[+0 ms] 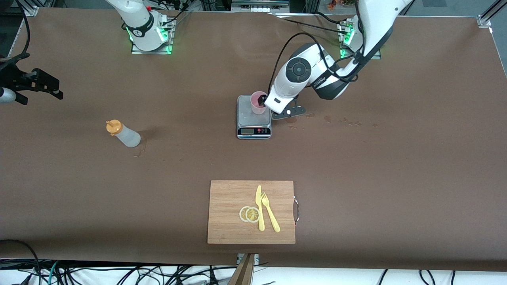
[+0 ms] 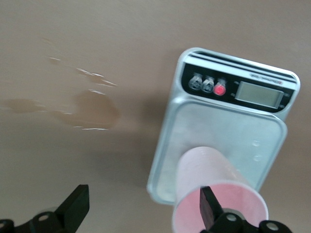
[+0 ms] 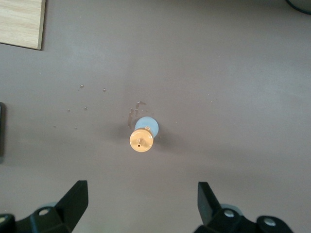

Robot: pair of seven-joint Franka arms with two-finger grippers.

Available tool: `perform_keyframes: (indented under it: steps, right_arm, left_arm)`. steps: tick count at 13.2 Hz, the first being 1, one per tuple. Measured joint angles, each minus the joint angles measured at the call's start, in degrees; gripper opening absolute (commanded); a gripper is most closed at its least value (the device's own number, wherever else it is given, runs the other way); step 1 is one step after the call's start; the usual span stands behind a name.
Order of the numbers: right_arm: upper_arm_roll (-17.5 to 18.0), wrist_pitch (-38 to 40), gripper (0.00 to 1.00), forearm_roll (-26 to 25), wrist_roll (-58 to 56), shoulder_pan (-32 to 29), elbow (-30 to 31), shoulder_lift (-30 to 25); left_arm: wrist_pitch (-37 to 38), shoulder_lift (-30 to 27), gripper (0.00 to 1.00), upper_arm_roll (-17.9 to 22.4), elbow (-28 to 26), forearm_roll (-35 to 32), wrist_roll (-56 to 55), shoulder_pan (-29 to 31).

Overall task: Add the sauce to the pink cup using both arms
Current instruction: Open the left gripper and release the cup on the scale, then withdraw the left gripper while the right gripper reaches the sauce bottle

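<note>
The pink cup (image 1: 258, 103) stands on the grey kitchen scale (image 1: 253, 126) near the table's middle. My left gripper (image 1: 276, 107) is low at the cup and open. In the left wrist view (image 2: 143, 208) one finger (image 2: 209, 208) is inside the cup's rim (image 2: 221, 194), and the other finger (image 2: 75, 206) is over bare table beside the scale (image 2: 218, 131). The sauce bottle (image 1: 123, 134) stands upright toward the right arm's end of the table. My right gripper (image 1: 41, 84) is open and empty, up in the air. In the right wrist view (image 3: 141, 204) the bottle (image 3: 142, 137) shows from above.
A wooden cutting board (image 1: 229, 233) lies near the table's front edge with two lemon slices (image 1: 249, 214), a yellow knife (image 1: 259, 208) and a yellow fork (image 1: 270, 217). Wet stains (image 1: 336, 118) mark the cloth beside the scale, toward the left arm's end.
</note>
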State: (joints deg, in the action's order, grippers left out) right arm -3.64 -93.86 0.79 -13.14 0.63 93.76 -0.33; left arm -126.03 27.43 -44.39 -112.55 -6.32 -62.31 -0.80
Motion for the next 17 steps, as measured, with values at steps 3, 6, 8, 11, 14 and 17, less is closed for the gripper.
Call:
perform_keyframes:
  steps: [3,6,8,11,14,17]
  right_arm:
    - [0.0,0.0,1.00,0.0,0.0,0.0,0.0,0.7]
    - [0.1,0.0,1.00,0.0,-1.6,0.1,0.0,1.4]
    - [0.1,0.2,1.00,0.0,-8.5,0.1,0.0,1.4]
    - [-0.9,1.6,1.00,1.1,-18.7,0.0,0.0,1.7]
    - [-4.1,2.5,1.00,5.4,-29.5,-0.1,0.1,2.8]
    - [-6.5,2.4,1.00,12.0,-43.0,-2.1,0.3,5.8]
  left_arm:
    - [15.6,-2.4,1.00,-0.3,7.6,0.8,0.1,1.0]
    - [30.8,-2.8,1.00,-0.5,16.0,3.2,3.5,2.0]
    - [39.8,-2.9,1.00,-0.5,20.5,4.0,10.2,5.9]
    - [45.9,-3.3,1.00,-0.3,24.7,4.3,18.1,14.7]
    - [46.2,-4.0,1.00,0.1,25.1,0.0,19.2,20.6]
    - [46.0,-4.4,1.00,0.2,25.5,-1.7,19.9,25.6]
